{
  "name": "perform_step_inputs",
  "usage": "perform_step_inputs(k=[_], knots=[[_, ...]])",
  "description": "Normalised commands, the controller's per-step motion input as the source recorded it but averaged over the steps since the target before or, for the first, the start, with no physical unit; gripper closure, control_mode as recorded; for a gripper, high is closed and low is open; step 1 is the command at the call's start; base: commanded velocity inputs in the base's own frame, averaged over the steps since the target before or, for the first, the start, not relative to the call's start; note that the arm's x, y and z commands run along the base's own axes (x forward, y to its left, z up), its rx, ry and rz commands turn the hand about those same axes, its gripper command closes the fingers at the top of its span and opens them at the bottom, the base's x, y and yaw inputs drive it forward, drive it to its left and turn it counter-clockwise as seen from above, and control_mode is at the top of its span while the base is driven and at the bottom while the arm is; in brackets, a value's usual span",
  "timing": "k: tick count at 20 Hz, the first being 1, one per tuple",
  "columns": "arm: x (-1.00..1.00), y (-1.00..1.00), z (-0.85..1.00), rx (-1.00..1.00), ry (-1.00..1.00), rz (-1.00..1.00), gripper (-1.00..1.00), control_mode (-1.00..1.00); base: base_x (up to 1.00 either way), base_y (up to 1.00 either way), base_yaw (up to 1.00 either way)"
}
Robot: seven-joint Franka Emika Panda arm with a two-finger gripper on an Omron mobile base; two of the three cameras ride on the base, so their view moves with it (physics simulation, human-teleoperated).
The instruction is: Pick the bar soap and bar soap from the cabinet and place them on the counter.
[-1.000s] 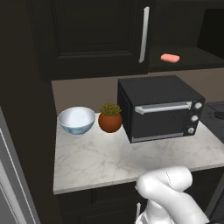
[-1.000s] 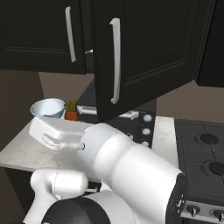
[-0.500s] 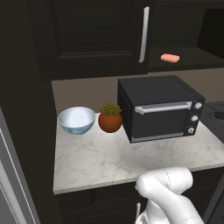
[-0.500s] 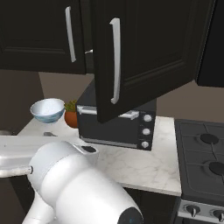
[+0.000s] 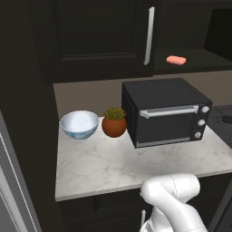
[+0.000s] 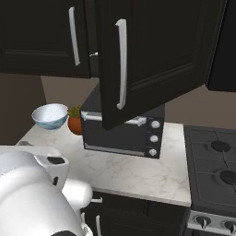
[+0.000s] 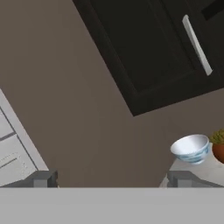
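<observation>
One pink bar soap [image 5: 176, 60] lies on the shelf inside the dark cabinet [image 5: 97, 38], whose door [image 6: 152, 57] hangs open so the soap can be reached. I can see just this one bar. Below is the marble counter [image 5: 118, 165], where the soap should go. A black toaster oven [image 5: 165, 111], a little potted plant [image 5: 114, 122] and a bowl [image 5: 79, 124] sit on it. The gripper [image 7: 111, 179] is spread wide and holds nothing, pointing at the wall left of the cabinet.

The open cabinet door [image 6: 152, 60] hides the shelf behind it and the toaster oven's [image 6: 124, 133] top. In the hand view the potted plant [image 7: 218, 148] is cut by the right edge. The stove [image 6: 213, 170] runs off the right edge.
</observation>
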Motion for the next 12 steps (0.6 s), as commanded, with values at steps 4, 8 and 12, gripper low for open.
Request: perform_step_inputs(k=[4, 8, 12], knots=[[0.0, 0.38, 0.0, -0.13, -0.05, -0.13, -1.0, -1.0, 0.0, 0.0, 0.0], [0.0, 0.36, 0.0, -0.14, -0.01, -0.12, -1.0, -1.0, 0.0, 0.0, 0.0], [0.0, 0.48, 0.0, -0.14, 0.0, -0.1, -1.0, -1.0, 0.0, 0.0, 0.0]])
